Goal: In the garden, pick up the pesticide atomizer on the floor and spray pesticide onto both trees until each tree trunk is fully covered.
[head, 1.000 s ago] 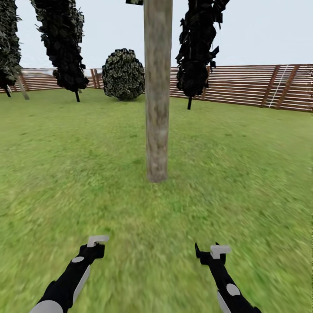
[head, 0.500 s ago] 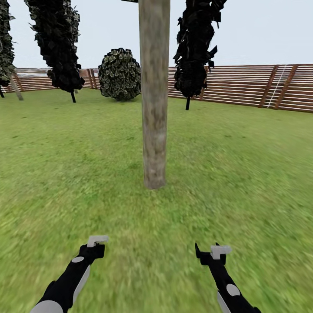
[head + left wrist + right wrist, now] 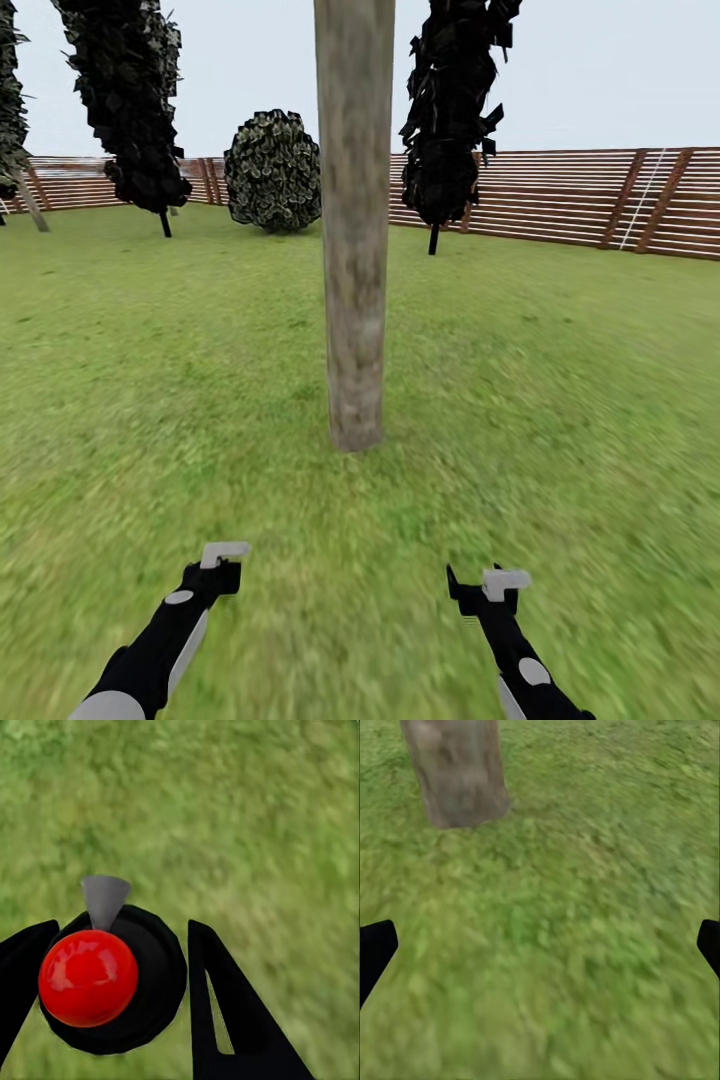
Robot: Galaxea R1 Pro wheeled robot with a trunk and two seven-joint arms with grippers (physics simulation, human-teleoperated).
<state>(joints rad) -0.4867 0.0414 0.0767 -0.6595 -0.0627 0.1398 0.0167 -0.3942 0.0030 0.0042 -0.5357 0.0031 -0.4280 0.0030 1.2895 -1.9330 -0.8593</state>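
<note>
A thick, mottled grey-brown tree trunk [image 3: 352,250] rises straight from the grass floor [image 3: 560,400] just ahead of me, its foliage cut off above the picture. Its base [image 3: 457,769] also shows in the right wrist view. In the left wrist view the pesticide atomizer [image 3: 112,979], a round black body with a glossy red knob and a grey nozzle, sits between the black fingers of my left gripper [image 3: 120,926], which is shut on it. In the head view my left gripper [image 3: 222,560] hovers low over the grass. My right gripper [image 3: 495,585] is open, its fingers [image 3: 375,949] spread wide over bare grass.
Dark cypress-like trees [image 3: 135,100] [image 3: 450,110] and a round bush [image 3: 273,172] stand behind the trunk. A brown slatted fence [image 3: 580,200] closes off the lawn at the back. Open grass lies on both sides of the trunk.
The whole view has advanced: the trunk looks larger and its base sits lower in the picture. Both arms hold the same pose.
</note>
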